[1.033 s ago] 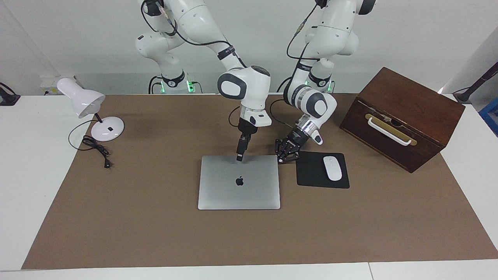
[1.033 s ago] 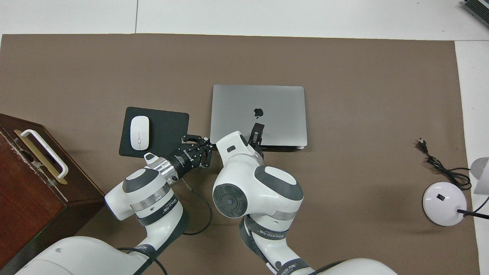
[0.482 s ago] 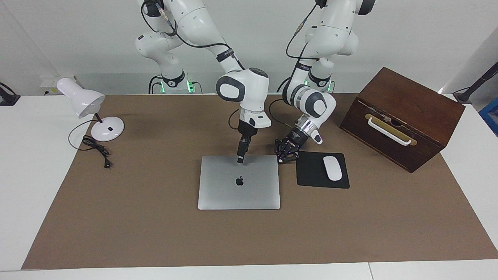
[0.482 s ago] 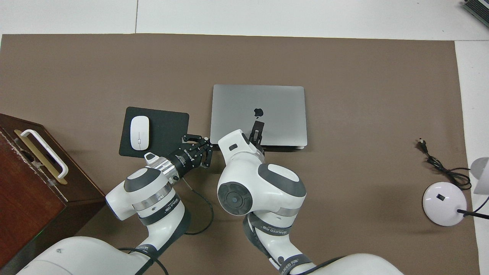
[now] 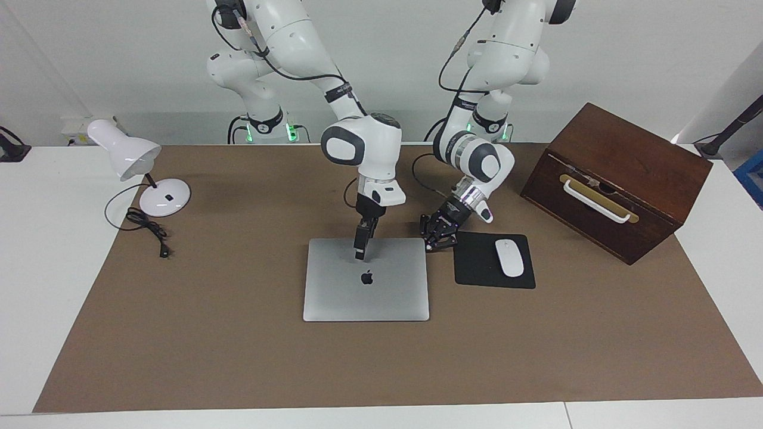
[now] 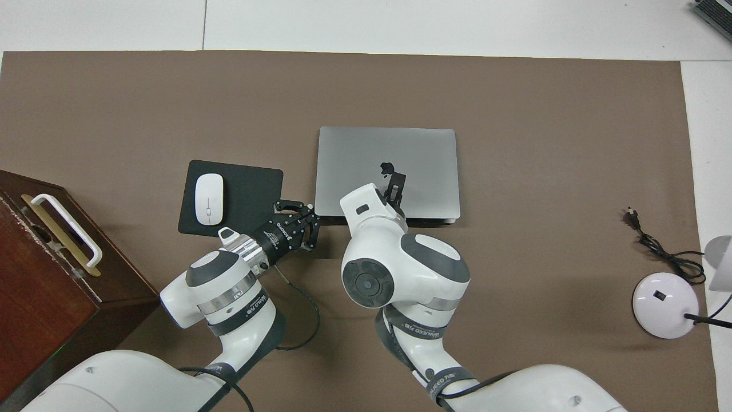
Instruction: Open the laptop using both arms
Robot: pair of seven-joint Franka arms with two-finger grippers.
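Brown mat (image 5: 226,357) covers the table; a wooden box (image 5: 620,179) stands at the left arm's end. Closed and flat at mid-mat lies the laptop (image 5: 381,298), beside a black pad (image 5: 477,268) bearing a mouse (image 5: 509,257). Over the lid near the logo hangs the right gripper (image 5: 360,255), fingers spread, holding nothing. At the laptop's near corner by the pad sits the left gripper (image 5: 434,241), fingertips together, empty.
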